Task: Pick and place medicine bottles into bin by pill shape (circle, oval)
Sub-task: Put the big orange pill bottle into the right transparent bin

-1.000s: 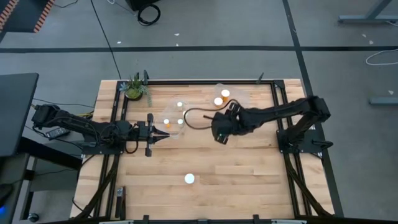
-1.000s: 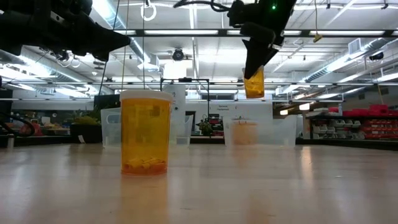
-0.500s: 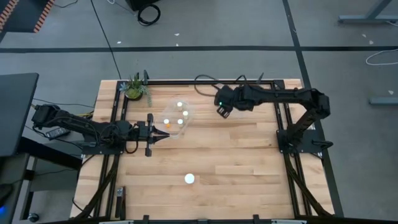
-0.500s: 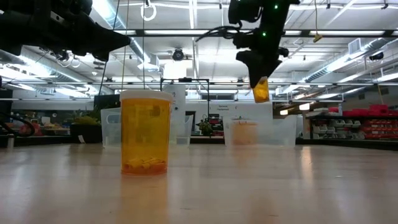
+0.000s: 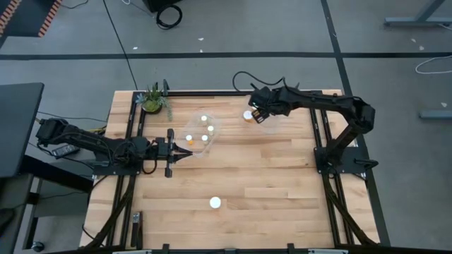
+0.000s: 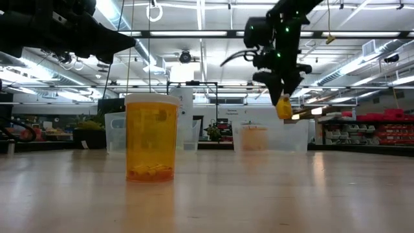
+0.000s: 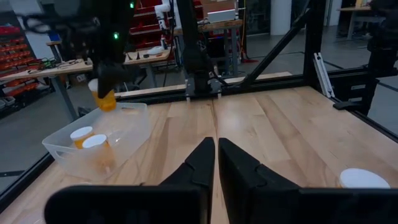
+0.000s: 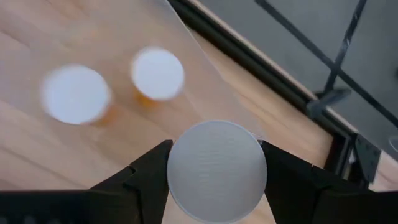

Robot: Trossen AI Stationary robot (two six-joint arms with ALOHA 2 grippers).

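My right gripper [image 5: 259, 113] is shut on a white-capped amber medicine bottle [image 6: 283, 108], high above the clear right bin [image 7: 134, 118] at the table's far side. Two capped bottles [image 8: 76, 94] stand in that bin below it. The clear left bin [image 5: 198, 133] holds four bottles. One bottle [image 5: 215, 202] stands upright alone on the table near the front; in the low view [image 6: 151, 138] it shows large. My left gripper [image 5: 174, 152] is shut and empty, level beside the left bin; its fingers show in the left wrist view [image 7: 216, 158]. My right gripper pinches the bottle's round white cap [image 8: 216, 171] between its two fingers, one on each side of the rim. The fingers [image 6: 277, 81] come from above, pointing down. The amber body hangs below them, about upright, lifted clear above the right bin.
A green potted plant [image 5: 153, 99] stands at the table's far left corner. A black metal frame [image 5: 226, 92] runs along the table's far edge and sides. Bare wood lies between the bins and the lone bottle.
My right gripper has carried the bottle from the table's middle toward the far edge, to above the right bin, and its wrist has turned on the way. The bottle stays held and clear of the table.
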